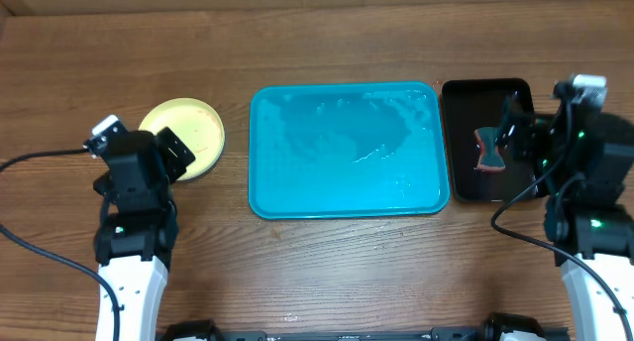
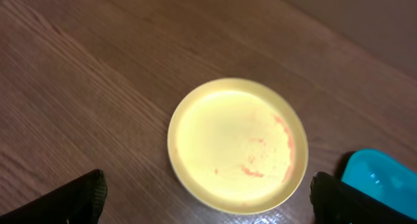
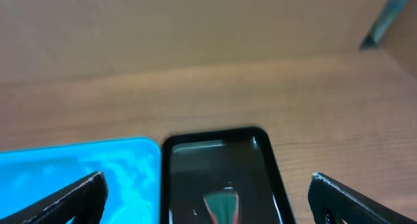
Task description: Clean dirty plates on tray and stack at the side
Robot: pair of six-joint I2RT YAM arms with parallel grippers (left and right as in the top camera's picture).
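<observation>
One yellow-green plate [image 1: 183,135] lies flat on the wooden table just left of the turquoise tray [image 1: 347,153]. In the left wrist view the plate [image 2: 238,146] shows faint red smears on its right half, and a corner of the tray [image 2: 384,175] peeks in at the right. My left gripper [image 1: 170,151] [image 2: 208,198] hovers open over the plate's near edge, holding nothing. No plate lies on the tray. My right gripper [image 1: 515,133] [image 3: 208,195] is open and empty above the black tray, with the turquoise tray [image 3: 65,165] to its left.
A narrow black tray [image 1: 485,85] [image 3: 212,134] stands right of the turquoise tray and touches it. In it lies a small teal and red cleaning tool [image 1: 487,151] [image 3: 221,208]. A cardboard wall rises behind the table.
</observation>
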